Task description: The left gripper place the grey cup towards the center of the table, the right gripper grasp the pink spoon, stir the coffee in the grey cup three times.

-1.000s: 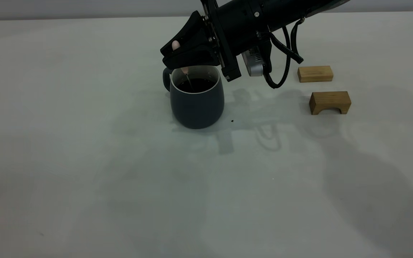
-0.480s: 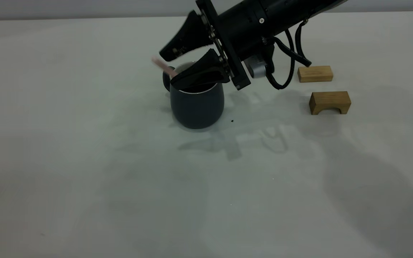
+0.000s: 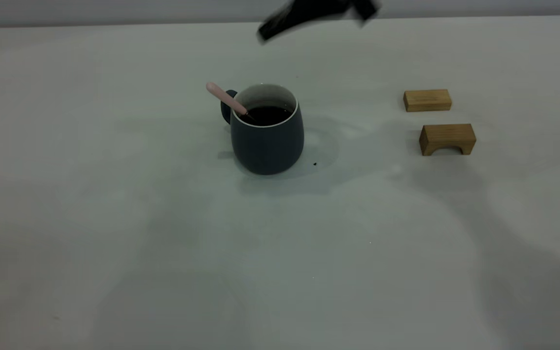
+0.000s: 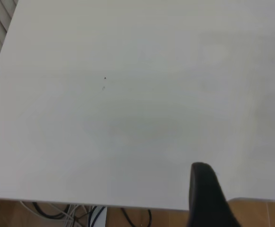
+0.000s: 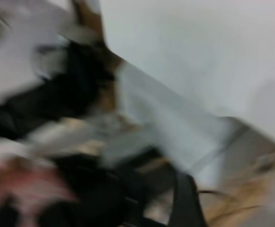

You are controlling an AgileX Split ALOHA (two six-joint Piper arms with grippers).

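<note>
The grey cup [image 3: 267, 130] is being seen upright mid-tabletop [image 3: 114, 218], coffee [image 3: 266, 114] dark inside; the pink spoon [image 3: 226, 99] is being leaned on its white rim. Right hand [image 3: 309, 17] is being blurred overhead; finger state cannot be told.

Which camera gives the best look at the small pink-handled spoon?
The exterior view: the pink-handled spoon leans in the dark grey mug, handle sticking out over the rim. The left wrist view shows only bare table; the right wrist view is too blurred to tell.
</note>
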